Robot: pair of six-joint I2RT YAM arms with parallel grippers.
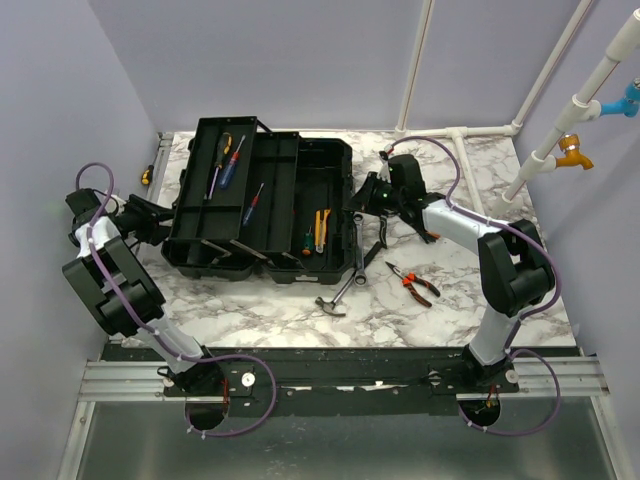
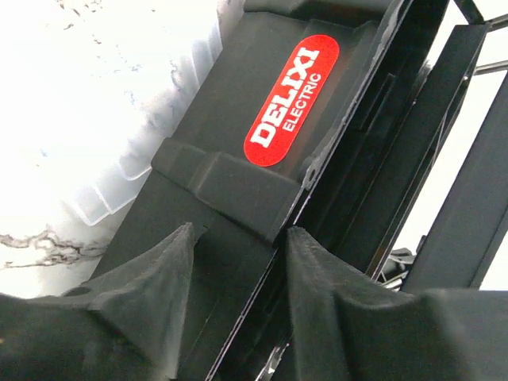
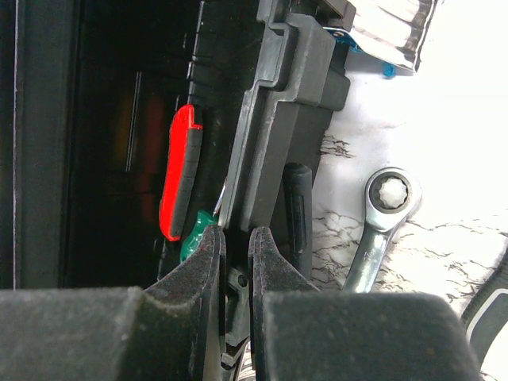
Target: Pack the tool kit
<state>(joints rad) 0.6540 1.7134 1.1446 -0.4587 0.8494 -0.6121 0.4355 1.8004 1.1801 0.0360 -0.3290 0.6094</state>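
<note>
The black toolbox stands open at centre-left, its trays fanned out. Screwdrivers lie in the upper tray, and orange-handled tools lie in the bottom. My left gripper is open against the box's left side; in the left wrist view its fingers straddle a seam below the red DELIXI label. My right gripper is shut on the box's right wall, pinching its rim. A ratchet wrench, a hammer and red pliers lie on the marble table.
White pipes with a yellow tap and a blue fitting rise at the back right. A small yellow object sits by the left wall. A red-handled tool and a green handle show inside the box.
</note>
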